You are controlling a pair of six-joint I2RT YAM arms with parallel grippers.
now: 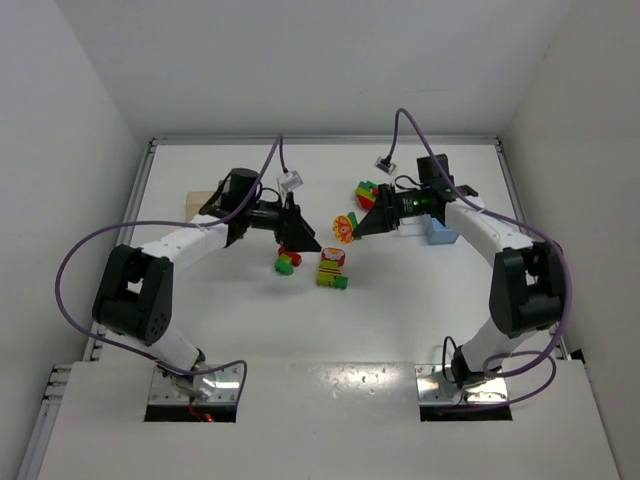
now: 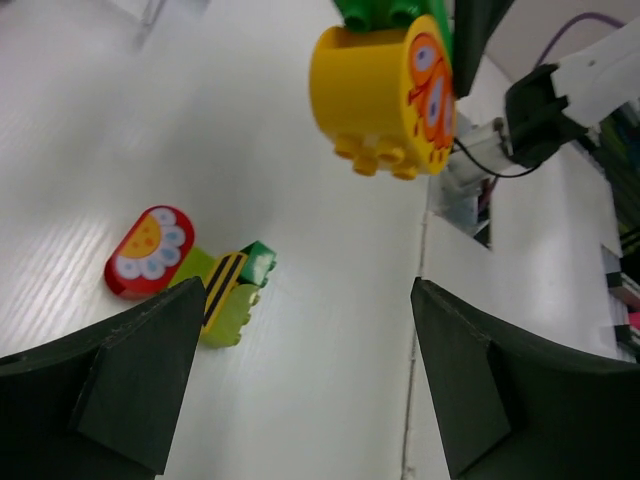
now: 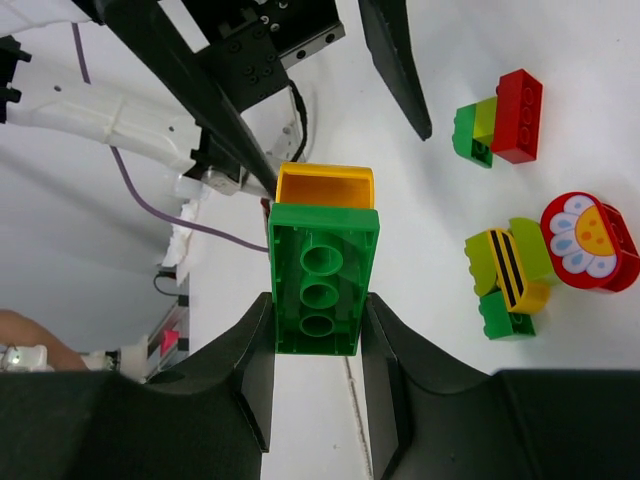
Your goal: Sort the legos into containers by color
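Observation:
My right gripper [image 1: 360,226] [image 3: 318,335] is shut on a green brick [image 3: 322,275] with a yellow round brick [image 3: 325,185] stuck to it, held above the table's middle. The left wrist view shows that cluster from the front, yellow with an orange face [image 2: 385,90]. My left gripper [image 1: 303,240] [image 2: 310,385] is open and empty, facing the held cluster from the left. On the table lie a red-green-lime cluster [image 1: 288,262] [image 3: 500,118] and a cluster of a red flower brick [image 2: 150,250] [image 3: 590,240] with striped yellow and green bricks [image 1: 332,272].
More bricks [image 1: 368,191] lie at the back right. A light blue bin [image 1: 441,233] sits under the right arm beside a clear one [image 1: 410,227]. A light tan bin [image 1: 198,205] is partly hidden behind the left arm. White walls enclose the table.

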